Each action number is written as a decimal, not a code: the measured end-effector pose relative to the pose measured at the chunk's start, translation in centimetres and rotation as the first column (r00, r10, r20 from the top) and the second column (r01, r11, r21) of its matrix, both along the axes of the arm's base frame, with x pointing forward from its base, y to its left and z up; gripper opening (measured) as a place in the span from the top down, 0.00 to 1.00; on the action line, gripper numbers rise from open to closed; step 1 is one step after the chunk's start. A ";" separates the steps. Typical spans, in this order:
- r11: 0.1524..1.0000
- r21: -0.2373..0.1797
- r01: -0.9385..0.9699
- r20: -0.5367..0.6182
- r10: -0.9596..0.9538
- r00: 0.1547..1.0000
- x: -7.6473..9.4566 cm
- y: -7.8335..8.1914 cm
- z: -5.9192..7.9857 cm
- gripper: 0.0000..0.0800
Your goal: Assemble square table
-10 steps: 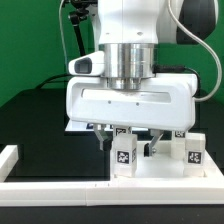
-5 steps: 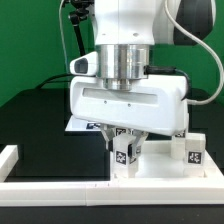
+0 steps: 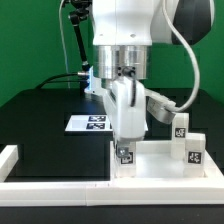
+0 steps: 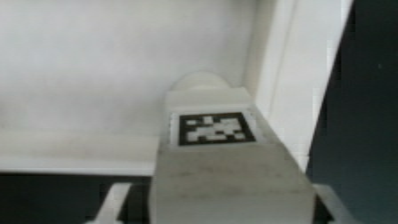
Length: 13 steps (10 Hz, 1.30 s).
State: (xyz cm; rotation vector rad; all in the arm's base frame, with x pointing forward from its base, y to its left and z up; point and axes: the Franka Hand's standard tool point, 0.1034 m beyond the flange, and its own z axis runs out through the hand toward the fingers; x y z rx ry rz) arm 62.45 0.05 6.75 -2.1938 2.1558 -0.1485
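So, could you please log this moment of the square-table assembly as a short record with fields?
arm: gripper down over the near corner of the square tabletop
gripper state: closed on the tagged leg
leg at the gripper: tagged leg upright on that corner
other legs: two tagged legs upright on the exterior view's right
marker board: flat on the black table, behind the arm
border wall: low, white, along the front
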 end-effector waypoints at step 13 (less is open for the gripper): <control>1.000 0.025 0.001 0.023 -0.002 1.000 0.0 0.8 0.2 0.21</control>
